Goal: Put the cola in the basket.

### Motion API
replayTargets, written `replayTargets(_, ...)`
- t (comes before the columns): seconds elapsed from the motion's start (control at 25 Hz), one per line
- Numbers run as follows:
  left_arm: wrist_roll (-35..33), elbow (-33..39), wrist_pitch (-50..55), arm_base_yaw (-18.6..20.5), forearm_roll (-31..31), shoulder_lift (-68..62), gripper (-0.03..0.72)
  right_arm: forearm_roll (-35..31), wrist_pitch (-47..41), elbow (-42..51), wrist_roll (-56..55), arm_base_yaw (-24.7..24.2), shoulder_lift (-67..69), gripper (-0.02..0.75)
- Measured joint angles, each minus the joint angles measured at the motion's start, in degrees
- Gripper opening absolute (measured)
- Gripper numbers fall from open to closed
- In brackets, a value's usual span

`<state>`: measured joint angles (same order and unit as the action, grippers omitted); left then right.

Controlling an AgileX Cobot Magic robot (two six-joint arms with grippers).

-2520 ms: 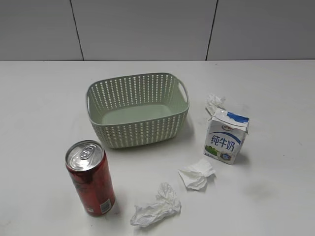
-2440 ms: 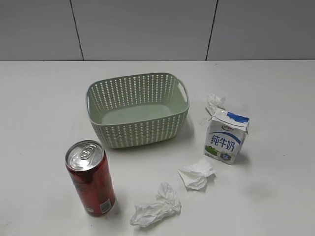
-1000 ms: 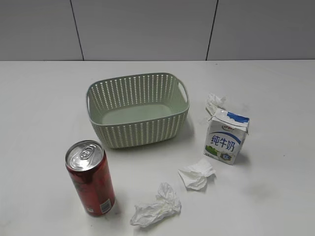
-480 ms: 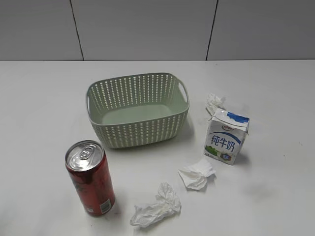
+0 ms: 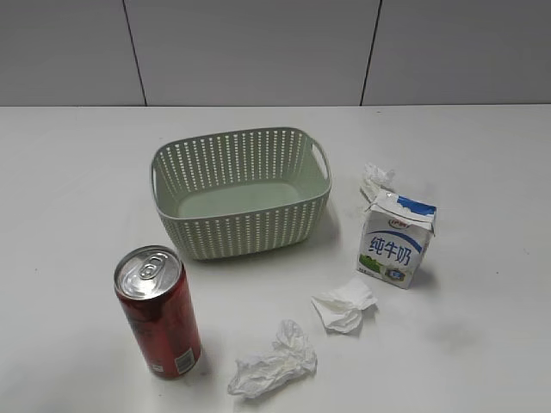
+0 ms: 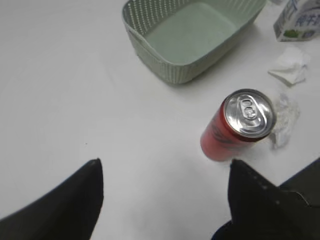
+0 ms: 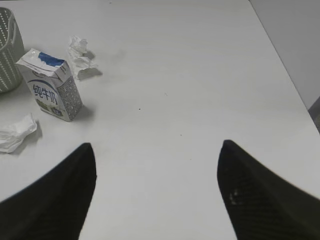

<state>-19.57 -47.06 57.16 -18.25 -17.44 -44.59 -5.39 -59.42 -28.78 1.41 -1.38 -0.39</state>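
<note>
White worktop [image 5: 77,172], grey wall behind; cola [image 5: 159,312] upright near basket [image 5: 241,191], untouched; left gripper [image 6: 165,200] spread wide above, right gripper [image 7: 155,185] likewise; approach step, probably; next, descend and close on can.

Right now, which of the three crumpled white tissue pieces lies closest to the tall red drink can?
The long crumpled tissue at the front, just right of the red can. The other two lie beside the white-and-blue milk carton.

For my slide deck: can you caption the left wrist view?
Open left gripper above the table, upright red cola can just ahead, empty green basket beyond.
</note>
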Motion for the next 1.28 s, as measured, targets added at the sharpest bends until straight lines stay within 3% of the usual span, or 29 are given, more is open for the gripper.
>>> replayTargets(0.36,-1.46,-10.8,5.1,-11.61,0.95,-16.15,0.592,0.0,0.0,0.0,0.0,0.0,0.0,0.571)
replayTargets(0.68,-1.46,-12.96,5.56,-21.95,2.07,-28.06,0.592,0.0,0.0,0.0,0.0,0.0,0.0,0.571)
replayTargets(0.8,-1.06,-12.96,5.44,-23.48,2.84,-32.85,0.592,0.0,0.0,0.0,0.0,0.0,0.0,0.571)
replayTargets(1.28,-0.2,-13.02,-0.85,-23.59,5.06,-43.79,0.595,0.0,0.0,0.0,-0.02,0.0,0.0,0.571)
